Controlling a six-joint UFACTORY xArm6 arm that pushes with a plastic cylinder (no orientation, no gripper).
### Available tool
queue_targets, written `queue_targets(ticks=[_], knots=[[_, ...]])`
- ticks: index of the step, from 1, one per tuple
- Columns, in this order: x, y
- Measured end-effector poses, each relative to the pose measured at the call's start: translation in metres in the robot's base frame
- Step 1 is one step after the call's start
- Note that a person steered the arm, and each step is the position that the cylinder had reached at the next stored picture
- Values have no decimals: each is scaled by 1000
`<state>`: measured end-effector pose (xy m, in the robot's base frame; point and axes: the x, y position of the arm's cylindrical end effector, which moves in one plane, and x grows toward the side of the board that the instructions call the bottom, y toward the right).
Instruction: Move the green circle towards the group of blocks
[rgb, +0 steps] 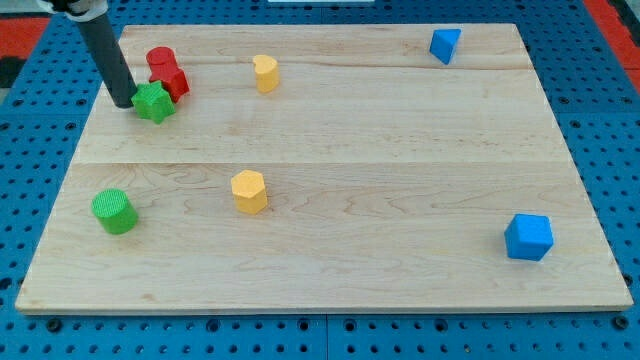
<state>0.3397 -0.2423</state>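
The green circle stands near the board's left edge, low in the view. A group of blocks sits at the upper left: a green star, a red block touching it, and a red cylinder just behind. My rod comes down from the top left corner, and my tip rests right beside the green star's left side. The tip is well above the green circle in the view and apart from it.
A yellow heart lies right of the group. A yellow hexagon sits near the middle. A blue triangle is at the top right. A blue cube is at the lower right. The wooden board lies on a blue pegboard.
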Motion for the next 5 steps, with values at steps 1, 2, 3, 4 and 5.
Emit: queue_targets(ticks=[1,2,3,4,5], knots=[[0,-7],[38,12],[86,39],[120,56],[169,62]])
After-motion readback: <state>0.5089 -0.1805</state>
